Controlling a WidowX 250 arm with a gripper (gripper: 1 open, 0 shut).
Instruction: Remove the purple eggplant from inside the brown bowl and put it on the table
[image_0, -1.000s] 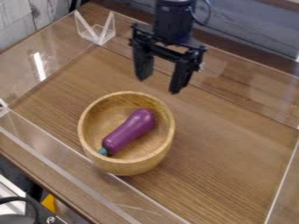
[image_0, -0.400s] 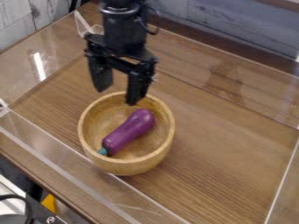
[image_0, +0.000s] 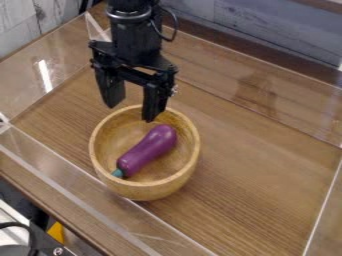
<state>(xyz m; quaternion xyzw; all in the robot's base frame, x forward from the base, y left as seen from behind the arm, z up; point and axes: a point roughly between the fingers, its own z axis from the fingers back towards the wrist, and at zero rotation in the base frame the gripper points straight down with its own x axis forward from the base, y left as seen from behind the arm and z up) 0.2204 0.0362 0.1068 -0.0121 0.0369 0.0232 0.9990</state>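
Observation:
The purple eggplant (image_0: 147, 149) lies slantwise inside the brown bowl (image_0: 187, 170), its teal stem tip toward the bowl's near-left rim. The bowl rests on the wood-grain table (image_0: 261, 160). My black gripper (image_0: 131, 98) points down with its two fingers (image_0: 155, 102) spread wide and nothing between them. It hovers over the bowl's far rim, just above and beyond the eggplant's upper end, not touching it.
Clear acrylic walls (image_0: 54, 80) border the table on all sides. A small clear bracket (image_0: 91, 25) stands at the far-left corner behind the arm. Bare wood stretches to the right of the bowl.
The gripper has moved left and toward the bowl, from beyond its far-right side to above its far rim. Its fingers stayed open. Eggplant and bowl have not moved.

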